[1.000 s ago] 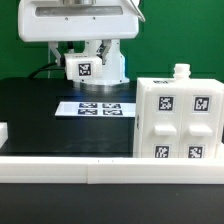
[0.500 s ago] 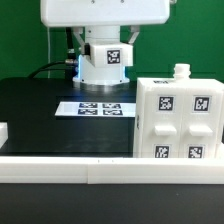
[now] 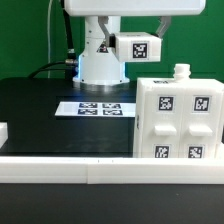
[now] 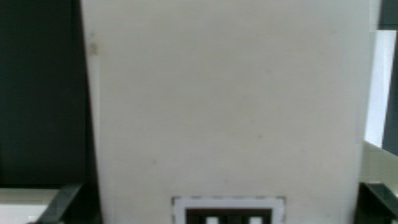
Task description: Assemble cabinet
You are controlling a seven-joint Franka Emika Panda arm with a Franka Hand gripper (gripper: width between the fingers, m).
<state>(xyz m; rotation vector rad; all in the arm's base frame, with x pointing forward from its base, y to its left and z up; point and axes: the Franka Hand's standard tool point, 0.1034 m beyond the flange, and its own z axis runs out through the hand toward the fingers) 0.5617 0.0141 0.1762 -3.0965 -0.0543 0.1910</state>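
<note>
The cabinet body (image 3: 180,118) stands on the black table at the exterior view's right, white and boxy, with several marker tags on its front and a small knob on top. My gripper (image 3: 136,42) is shut on a small white cabinet panel (image 3: 140,46) with marker tags. It holds the panel in the air, above and to the exterior view's left of the body, apart from it. In the wrist view the panel (image 4: 222,100) fills the picture, a tag at the edge. Dark fingers (image 4: 59,205) show at either side of it.
The marker board (image 3: 98,108) lies flat on the black table to the exterior view's left of the body. A white rail (image 3: 100,167) runs along the table's front. A small white part (image 3: 3,132) sits at the exterior view's left edge. The arm's white base (image 3: 100,65) stands at the back.
My gripper has carried the panel up and toward the exterior view's right, from low in front of the arm's base to a place nearer the cabinet body.
</note>
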